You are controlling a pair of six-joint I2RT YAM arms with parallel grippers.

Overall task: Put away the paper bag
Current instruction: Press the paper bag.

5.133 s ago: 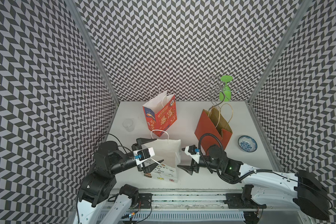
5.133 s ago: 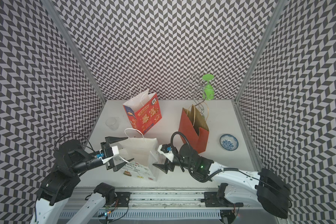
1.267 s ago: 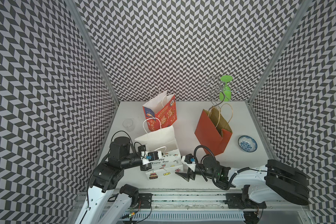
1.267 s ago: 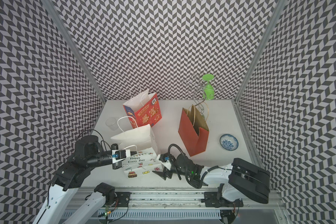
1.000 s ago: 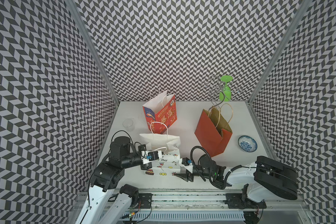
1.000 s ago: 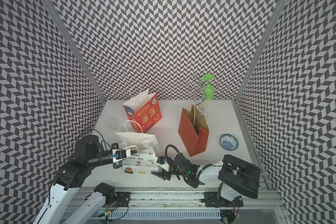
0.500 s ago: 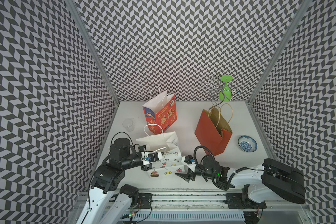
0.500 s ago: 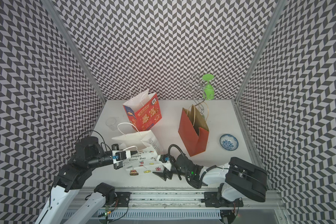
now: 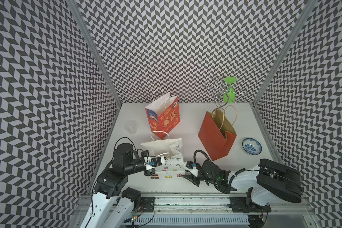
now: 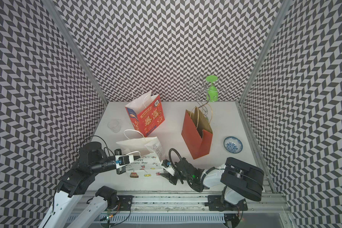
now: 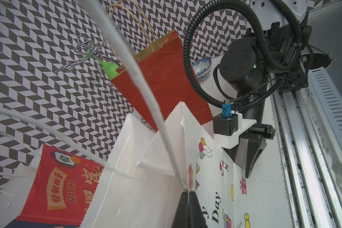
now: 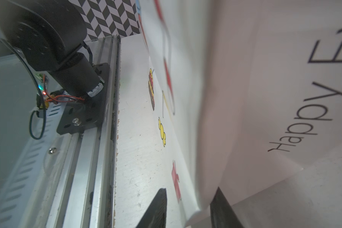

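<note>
White paper bag (image 9: 165, 147), standing upright at lower centre in both top views, has its handle pinched by the low-reaching left gripper (image 11: 188, 193), while the right gripper (image 12: 189, 197) straddles its bottom corner, its clamping impossible to tell.

Left arm (image 9: 126, 169) and right arm (image 9: 243, 178) are built of black joints and white links. A ribbed black cable (image 11: 186, 49) is looped at the right gripper (image 9: 188, 179), fitted with black wedge fingers (image 11: 251, 156).
</note>
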